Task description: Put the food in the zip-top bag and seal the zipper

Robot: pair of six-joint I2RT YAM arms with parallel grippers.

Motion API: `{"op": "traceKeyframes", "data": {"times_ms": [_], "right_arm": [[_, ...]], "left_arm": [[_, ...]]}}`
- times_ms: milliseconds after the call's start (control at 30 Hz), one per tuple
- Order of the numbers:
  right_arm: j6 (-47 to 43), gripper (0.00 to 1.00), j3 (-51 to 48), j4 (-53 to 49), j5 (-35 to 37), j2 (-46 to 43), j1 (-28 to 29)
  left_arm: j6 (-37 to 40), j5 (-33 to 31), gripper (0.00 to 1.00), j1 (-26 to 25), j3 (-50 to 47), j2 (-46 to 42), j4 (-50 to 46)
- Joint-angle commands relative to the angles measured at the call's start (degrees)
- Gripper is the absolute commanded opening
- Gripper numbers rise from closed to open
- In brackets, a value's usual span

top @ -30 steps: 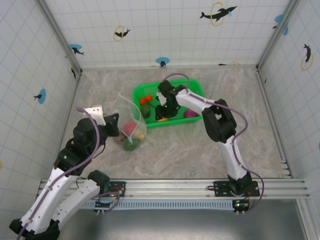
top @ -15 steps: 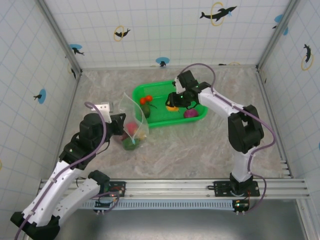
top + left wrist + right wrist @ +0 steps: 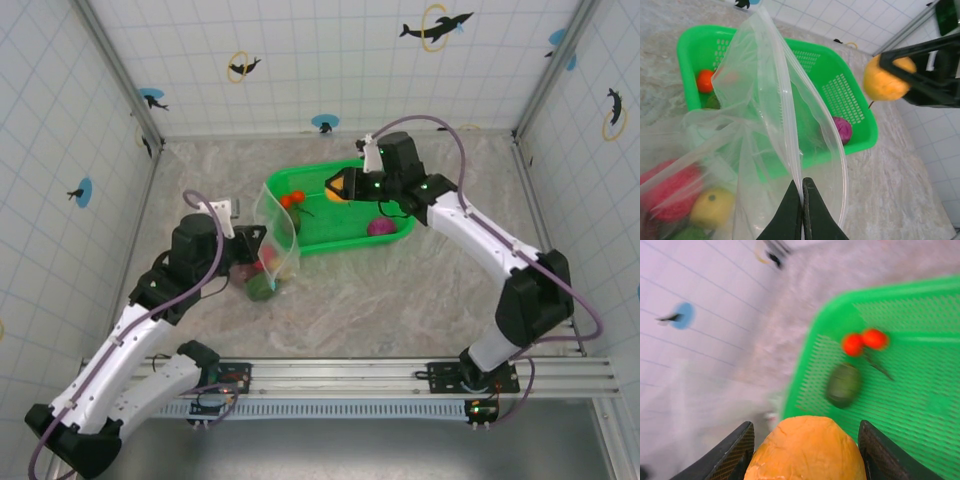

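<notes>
The clear zip-top bag (image 3: 276,232) stands open left of the green basket. My left gripper (image 3: 802,184) is shut on its rim, pinching the pale zipper (image 3: 789,125). Inside the bag lie pink (image 3: 669,191), yellow (image 3: 710,207) and green (image 3: 262,288) food pieces. An orange fruit (image 3: 807,452) is held above the basket's far side with my right gripper (image 3: 340,186) shut on it. In the basket remain red cherries (image 3: 862,340), a dark green piece (image 3: 844,385) and a purple piece (image 3: 380,227).
The green basket (image 3: 350,243) sits mid-table, its left end close behind the bag. Tiled walls enclose the marbled table (image 3: 420,290) on three sides. Open floor lies in front of the basket and to its right.
My right gripper has lifted the orange fruit out of the basket and swung toward the back right. The left arm has shifted the bag slightly right, toward the basket.
</notes>
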Motion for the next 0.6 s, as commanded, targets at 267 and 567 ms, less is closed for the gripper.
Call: {"op": "traceKeyframes", "data": {"times_ms": [267,567], "right_arm": [[14.6,0.57,-5.9,25.8,2.1,-7.2,13.3],[18.9,0.59,-11.3,33.3,7.1,-3.2,18.5]], "left_arm": [[-3.6,1.4,0.00,-0.4,4.6,0.8,1.9],[-4.6,-0.8,0.00,-0.3,3.8,-1.9,1.9]]}}
